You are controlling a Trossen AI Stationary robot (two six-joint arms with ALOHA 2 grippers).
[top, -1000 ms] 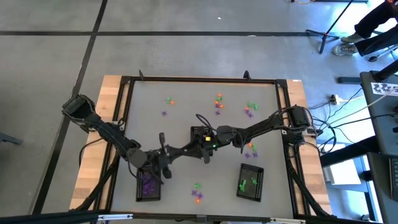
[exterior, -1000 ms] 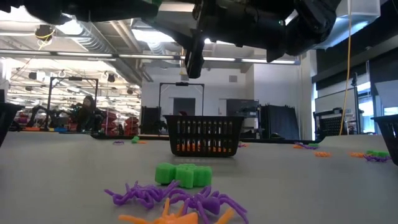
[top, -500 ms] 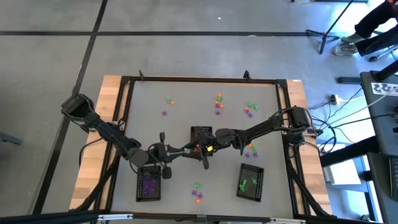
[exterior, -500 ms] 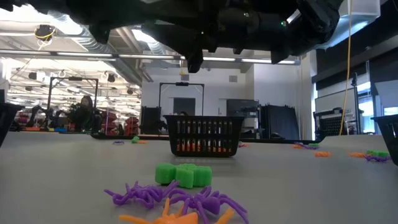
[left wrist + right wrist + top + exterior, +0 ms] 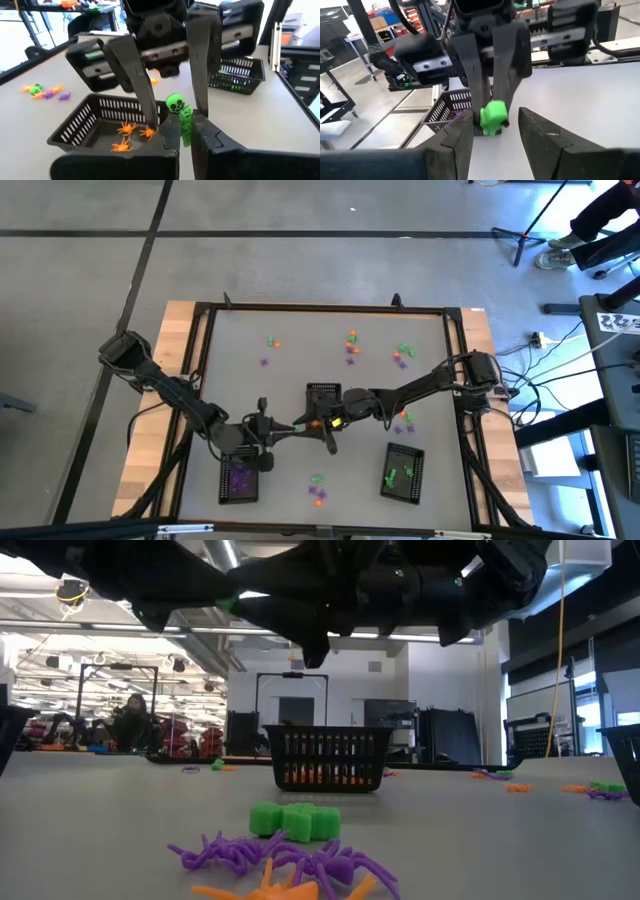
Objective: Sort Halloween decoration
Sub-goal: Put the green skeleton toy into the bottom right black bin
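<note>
Facing left gripper (image 5: pixel 182 132) pinching green skeleton (image 5: pixel 179 116), right gripper (image 5: pixel 495 125) apart.

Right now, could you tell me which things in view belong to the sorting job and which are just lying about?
Job: small green plastic skeleton in the shut left claw; open right claw facing it; orange plastic spiders in black mesh tray; purple plastic spiders on the grey table.
Lying about: loose dark cables beside the table; dark metal tripod stand.
</note>
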